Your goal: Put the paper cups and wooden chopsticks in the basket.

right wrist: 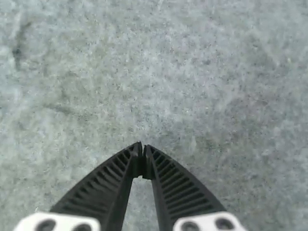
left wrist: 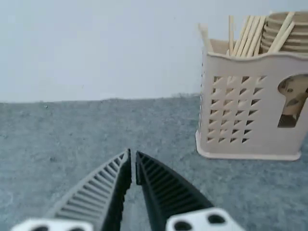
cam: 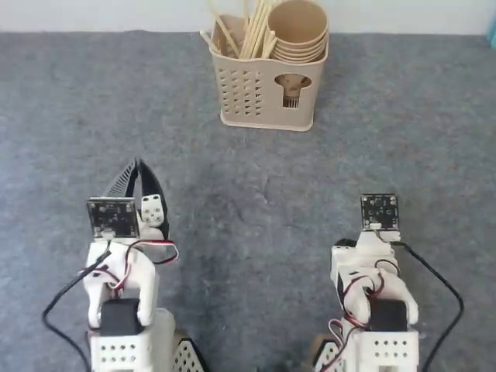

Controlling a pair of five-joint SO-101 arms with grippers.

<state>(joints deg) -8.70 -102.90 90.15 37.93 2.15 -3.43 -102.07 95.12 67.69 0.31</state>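
closest in, the left hand (left wrist: 133, 159) has its two black ribbed fingers (left wrist: 103, 187) drawn together, with just a hairline slit between the tips and nothing held. it hangs well up over the grey felt-like table (cam: 310, 170) and points toward the far edge, where a pale wall (left wrist: 96, 48) rises. the right hand (right wrist: 143, 149) is likewise closed, its tips touching, and it is aimed down at the grey table surface. in the high view the left arm (cam: 120, 287) and the right arm (cam: 372, 302) sit at the near edge, well apart from each other.

the basket (cam: 256, 97) stands upright at the far middle of the table, well away from both hands. it is beige plastic with rows of small holes in its walls and a keyhole-shaped cutout (cam: 292, 87) in the near face. the paper cups (cam: 298, 27) sit inside it as one nested stack, mouths up and long axis roughly vertical, on the side nearer the right arm. part of the stack shows through the cutout. the wooden chopsticks (cam: 252, 31) stand on end in the basket just beside the cups, on the side nearer the left arm. their long axes run nearly upright, leaning a little and fanning apart, with the upper ends sticking up above the rim. in the left wrist view one or two of them cross in front of the cup stack.
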